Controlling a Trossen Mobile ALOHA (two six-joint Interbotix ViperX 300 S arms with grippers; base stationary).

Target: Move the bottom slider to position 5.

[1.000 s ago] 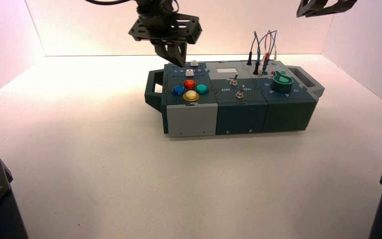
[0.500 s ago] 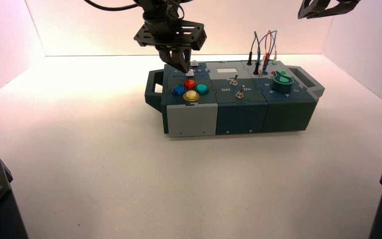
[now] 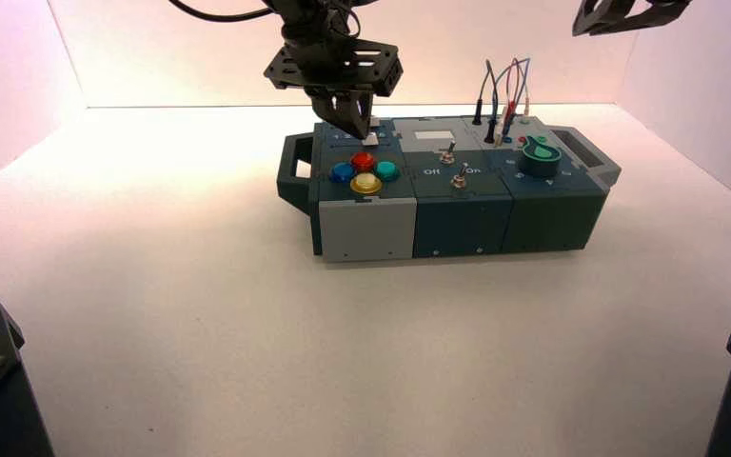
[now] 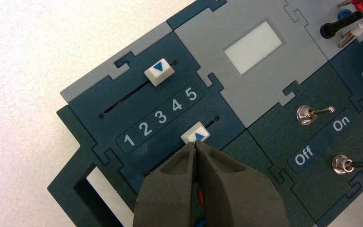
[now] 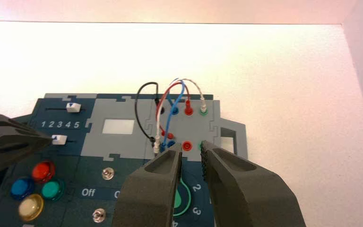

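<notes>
The bottom slider (image 4: 196, 133) is a small white knob with a blue arrow on a dark slot track; it also shows as a white speck in the high view (image 3: 371, 139). It stands roughly level with the 4, short of position 5 (image 4: 191, 94). My left gripper (image 4: 195, 143) is shut and empty. Its tips press against the knob's side that faces the low numbers, above the box's left end (image 3: 354, 129). My right gripper (image 5: 191, 149) hangs open and empty, high over the box's right end (image 3: 628, 14).
The top slider (image 4: 159, 72) sits near the 4–5 end of its own track. Four coloured round buttons (image 3: 364, 171) lie just in front of the bottom track. Two metal toggle switches (image 4: 312, 113) (image 4: 350, 164), a green knob (image 3: 540, 155) and plugged wires (image 3: 504, 95) fill the box's middle and right.
My left gripper has slid to the right along the bottom track, and the white knob has moved with it toward the high numbers. The right arm has stayed put.
</notes>
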